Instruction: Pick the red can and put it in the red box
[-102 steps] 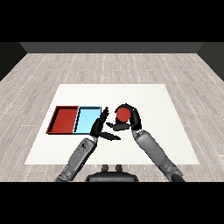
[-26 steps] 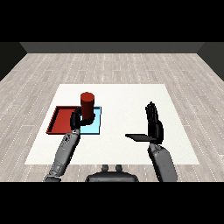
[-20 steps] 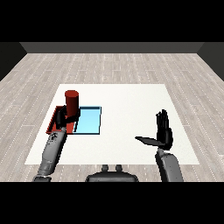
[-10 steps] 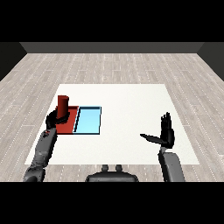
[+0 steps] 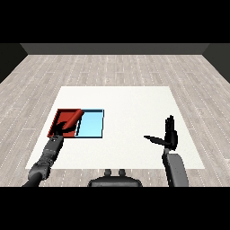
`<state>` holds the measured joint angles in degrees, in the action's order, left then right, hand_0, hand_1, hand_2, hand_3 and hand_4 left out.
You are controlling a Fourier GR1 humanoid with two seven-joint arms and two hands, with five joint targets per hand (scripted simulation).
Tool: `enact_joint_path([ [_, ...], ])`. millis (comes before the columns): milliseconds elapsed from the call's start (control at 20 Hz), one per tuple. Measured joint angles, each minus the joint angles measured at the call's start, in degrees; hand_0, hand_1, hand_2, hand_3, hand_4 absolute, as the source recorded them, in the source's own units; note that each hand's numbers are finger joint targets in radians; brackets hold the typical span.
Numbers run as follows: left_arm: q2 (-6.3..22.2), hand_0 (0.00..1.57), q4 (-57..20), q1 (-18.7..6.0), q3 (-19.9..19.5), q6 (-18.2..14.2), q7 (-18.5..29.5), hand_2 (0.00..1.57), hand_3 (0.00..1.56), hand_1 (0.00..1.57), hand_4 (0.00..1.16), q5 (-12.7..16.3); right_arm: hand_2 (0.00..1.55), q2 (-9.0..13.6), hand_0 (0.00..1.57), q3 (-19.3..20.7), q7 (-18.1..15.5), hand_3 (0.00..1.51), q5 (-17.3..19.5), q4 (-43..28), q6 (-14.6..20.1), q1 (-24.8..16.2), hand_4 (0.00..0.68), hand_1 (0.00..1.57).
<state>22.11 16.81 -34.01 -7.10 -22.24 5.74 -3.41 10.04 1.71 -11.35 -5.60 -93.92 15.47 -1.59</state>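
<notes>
Red can (image 5: pixel 72 120) lies tipped on its side in the red tray (image 5: pixel 57 117), with the left hand (image 5: pixel 61 129) curled round its lower end. The right hand (image 5: pixel 168 137) hovers well apart over the white table (image 5: pixel 126 103), fingers straight. It looks rigid, light and smooth; likely to roll, best gripped mid-body.

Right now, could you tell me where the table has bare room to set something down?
The white table is bare between the light blue tray and the right hand, and along the far edge. The left side is crowded: left hand, red can, red tray.
</notes>
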Motion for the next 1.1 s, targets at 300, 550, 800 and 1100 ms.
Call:
enact_joint_path([
  [300,0.94,0.0,-7.95,-3.4,0.08,1.87,-1.68,0.0,0.0,0.0,0.0,-1.58,0.0,0.17,0.0,0.65,0.19,0.0,0.35,1.47,0.27,1.66,0.0,0.0],
  [550,3.1,0.0,-9.89,-4.07,-2.16,4.45,-0.83,0.0,0.0,0.0,0.0,-0.03,0.0,0.53,0.0,0.46,0.95,0.0,0.28,0.0,-0.42,1.15,0.0,0.0],
  [800,4.84,0.0,-6.71,-1.57,-6.69,7.48,8.57,0.0,0.0,0.0,0.0,4.26,0.0,0.55,0.0,0.17,1.59,0.0,0.24,-3.58,-0.57,0.51,0.0,0.0],
  [1100,1.36,0.0,5.15,-1.6,-13.69,15.38,25.75,0.0,0.0,0.0,0.0,13.02,0.0,1.0,0.0,-0.91,1.91,0.0,-1.39,-7.3,-3.04,0.18,0.0,0.0],
])
